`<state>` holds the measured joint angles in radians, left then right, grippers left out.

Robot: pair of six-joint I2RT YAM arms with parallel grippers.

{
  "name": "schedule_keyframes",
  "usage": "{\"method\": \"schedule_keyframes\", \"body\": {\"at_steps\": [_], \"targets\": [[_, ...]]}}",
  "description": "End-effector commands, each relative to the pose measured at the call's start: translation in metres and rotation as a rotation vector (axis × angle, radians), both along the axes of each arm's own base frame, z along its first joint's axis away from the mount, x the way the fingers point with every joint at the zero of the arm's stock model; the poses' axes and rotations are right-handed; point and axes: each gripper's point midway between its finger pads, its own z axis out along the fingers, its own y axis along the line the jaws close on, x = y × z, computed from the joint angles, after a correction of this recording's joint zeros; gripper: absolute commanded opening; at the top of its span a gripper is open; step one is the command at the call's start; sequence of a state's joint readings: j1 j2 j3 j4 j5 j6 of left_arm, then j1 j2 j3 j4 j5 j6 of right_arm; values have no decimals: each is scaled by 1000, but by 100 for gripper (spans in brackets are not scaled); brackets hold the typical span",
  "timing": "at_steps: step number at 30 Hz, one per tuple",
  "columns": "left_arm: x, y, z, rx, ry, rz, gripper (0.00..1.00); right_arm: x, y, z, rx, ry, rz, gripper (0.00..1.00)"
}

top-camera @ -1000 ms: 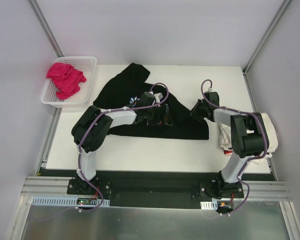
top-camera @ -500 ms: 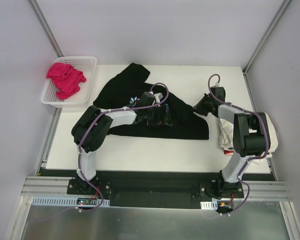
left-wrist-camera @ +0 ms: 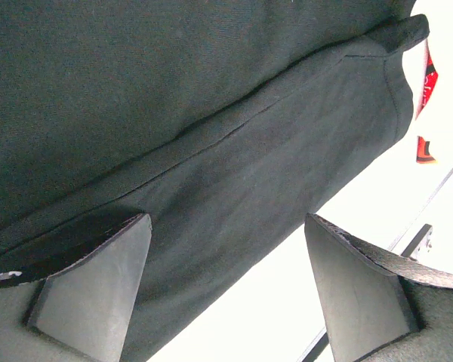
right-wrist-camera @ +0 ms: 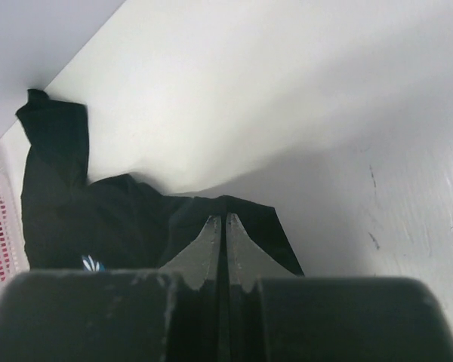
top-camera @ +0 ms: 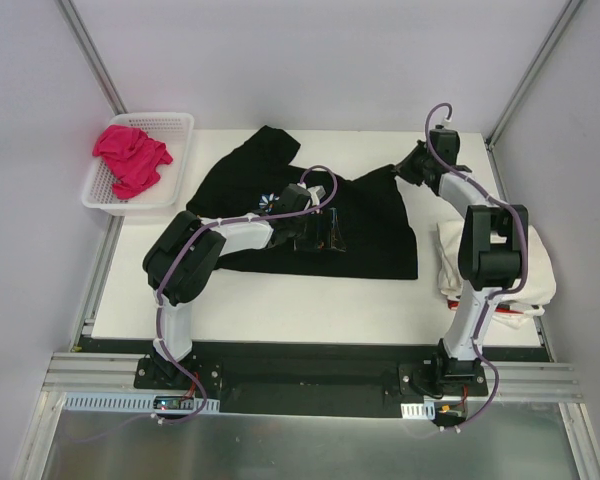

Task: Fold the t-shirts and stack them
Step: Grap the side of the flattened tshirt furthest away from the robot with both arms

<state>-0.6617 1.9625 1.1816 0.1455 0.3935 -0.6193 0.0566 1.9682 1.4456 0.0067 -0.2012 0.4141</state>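
The black t-shirt [top-camera: 370, 225] lies spread across the middle of the table, its daisy patch [top-camera: 268, 200] showing beside the left arm. My left gripper [top-camera: 318, 232] is open and rests low over the shirt's middle; in the left wrist view its fingers [left-wrist-camera: 98, 279] straddle the shirt's hem [left-wrist-camera: 234, 196]. My right gripper [top-camera: 405, 168] is shut on the black t-shirt's edge [right-wrist-camera: 249, 215] and holds it at the back right of the table. A pink t-shirt [top-camera: 130, 158] lies in the basket. Cream-white t-shirts [top-camera: 540, 262] lie folded at the right edge.
The white mesh basket [top-camera: 175, 125] stands at the back left, off the table's corner. Grey walls close in the back and sides. The folded pile carries a red print [left-wrist-camera: 427, 79] at its near side.
My right gripper has moved up and toward the back right, pulling the black shirt's right edge outward and spreading the cloth. The left arm has not moved.
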Motion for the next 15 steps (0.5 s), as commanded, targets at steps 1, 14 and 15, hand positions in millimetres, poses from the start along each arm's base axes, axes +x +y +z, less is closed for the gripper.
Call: {"method": "schedule_keyframes", "body": {"at_steps": [1, 14, 15], "targets": [[-33, 18, -44, 125, 120, -17, 84, 17, -17, 7, -51, -6, -33, 1], [-35, 19, -47, 128, 130, -19, 84, 22, -65, 20, -189, -7, -151, 1], [-36, 19, -47, 129, 132, -19, 84, 23, -65, 19, -194, -6, -150, 1]]}}
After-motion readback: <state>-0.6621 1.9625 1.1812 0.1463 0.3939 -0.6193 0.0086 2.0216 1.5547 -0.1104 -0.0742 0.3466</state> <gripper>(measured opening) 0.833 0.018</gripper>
